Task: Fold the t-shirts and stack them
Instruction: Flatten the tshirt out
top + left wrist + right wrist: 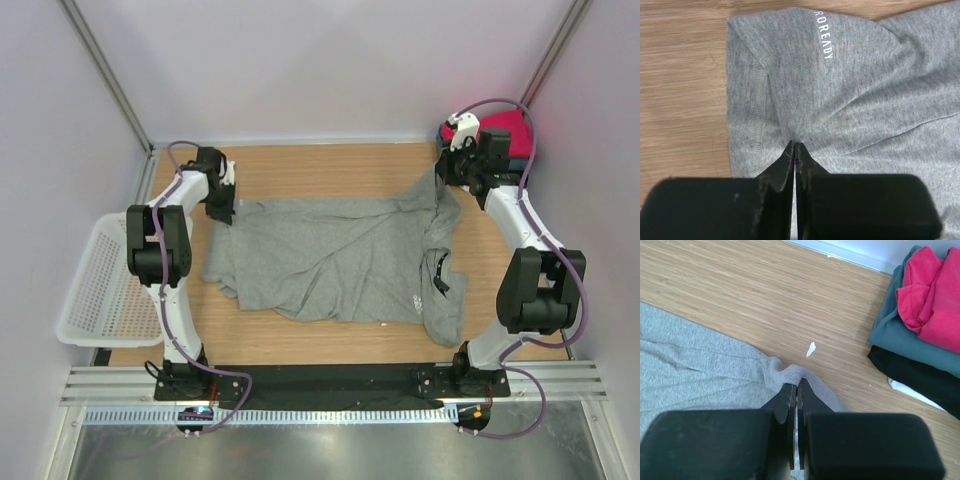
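The left tool [795, 148] pinches the grey t-shirt [340, 260], spread on the surface [330, 165]; only its wrist view reads the white lettering [822, 42]. The right tool [796, 383] clamps the shirt's far corner; its view details the stacked magenta tee [932, 300], slate-blue tee [900, 335] and black tee [920, 375].

I've got one t-shirt [340, 260] spread across the middle of the table [330, 165], my left gripper [222, 212] on its far-left edge and my right gripper [447, 172] on its far-right corner. The pile of t-shirts [503, 128] sits in the table's far-right corner, and the basket [95, 285] lies beside its left edge.
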Motion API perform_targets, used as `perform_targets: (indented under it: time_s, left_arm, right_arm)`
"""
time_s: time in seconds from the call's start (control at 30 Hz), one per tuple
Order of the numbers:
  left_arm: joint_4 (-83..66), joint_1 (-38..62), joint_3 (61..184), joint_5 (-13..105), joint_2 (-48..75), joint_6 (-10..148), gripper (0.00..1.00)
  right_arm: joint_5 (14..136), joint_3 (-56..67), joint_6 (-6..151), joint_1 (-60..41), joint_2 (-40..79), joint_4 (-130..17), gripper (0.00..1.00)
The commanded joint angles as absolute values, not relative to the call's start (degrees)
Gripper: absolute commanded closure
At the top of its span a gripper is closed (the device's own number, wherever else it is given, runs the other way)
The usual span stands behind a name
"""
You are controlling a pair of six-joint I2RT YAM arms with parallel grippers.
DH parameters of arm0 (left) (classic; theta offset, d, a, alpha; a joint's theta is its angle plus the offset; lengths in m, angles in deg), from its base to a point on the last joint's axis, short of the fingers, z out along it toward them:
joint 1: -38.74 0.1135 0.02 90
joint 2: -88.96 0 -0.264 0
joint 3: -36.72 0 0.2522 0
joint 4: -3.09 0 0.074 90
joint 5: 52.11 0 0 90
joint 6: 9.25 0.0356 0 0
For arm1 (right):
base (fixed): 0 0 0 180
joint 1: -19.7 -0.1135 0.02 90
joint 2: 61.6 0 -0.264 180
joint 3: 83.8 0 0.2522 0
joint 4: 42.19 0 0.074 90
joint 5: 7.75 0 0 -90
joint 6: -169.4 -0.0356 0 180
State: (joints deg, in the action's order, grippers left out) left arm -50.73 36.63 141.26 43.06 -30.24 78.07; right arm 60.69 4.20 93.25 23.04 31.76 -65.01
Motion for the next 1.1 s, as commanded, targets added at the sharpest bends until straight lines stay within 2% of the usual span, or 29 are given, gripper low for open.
perform_targets:
  time_s: [0.0, 0.17, 0.23, 0.27, 0.3, 0.5, 0.7, 1.07]
  left_arm:
    - [-51.2, 37.0, 143.6, 44.3, -29.3, 77.3, 1.00]
    - [-51.4, 37.0, 143.6, 44.4, -28.1, 76.7, 1.00]
    - [-51.6, 37.0, 143.6, 44.1, -28.1, 76.6, 0.87]
    - [-51.7, 37.0, 143.6, 43.0, -28.4, 76.4, 0.72]
    - [-52.2, 37.0, 143.5, 42.5, -28.6, 76.5, 0.68]
    - [-51.7, 37.0, 142.2, 41.9, -29.6, 77.0, 0.69]
    - [-51.2, 37.0, 142.6, 42.4, -29.5, 76.7, 0.76]
    - [-51.8, 37.0, 143.1, 42.9, -31.3, 76.5, 0.74]
  right_arm:
    - [61.2, 4.6, 94.1, 22.7, 28.4, -62.9, 0.98]
    - [61.1, 4.6, 94.0, 22.7, 28.0, -63.0, 0.98]
    - [61.0, 4.5, 94.0, 22.7, 28.0, -63.0, 0.99]
    - [60.9, 4.5, 94.0, 22.7, 28.1, -62.9, 0.99]
    - [60.9, 4.3, 94.0, 22.7, 28.1, -62.9, 0.99]
    - [60.9, 4.1, 94.1, 22.7, 28.2, -62.7, 0.99]
    - [60.8, 4.0, 94.2, 22.7, 28.1, -62.6, 0.99]
    - [60.8, 4.1, 94.2, 22.6, 28.4, -62.7, 0.99]
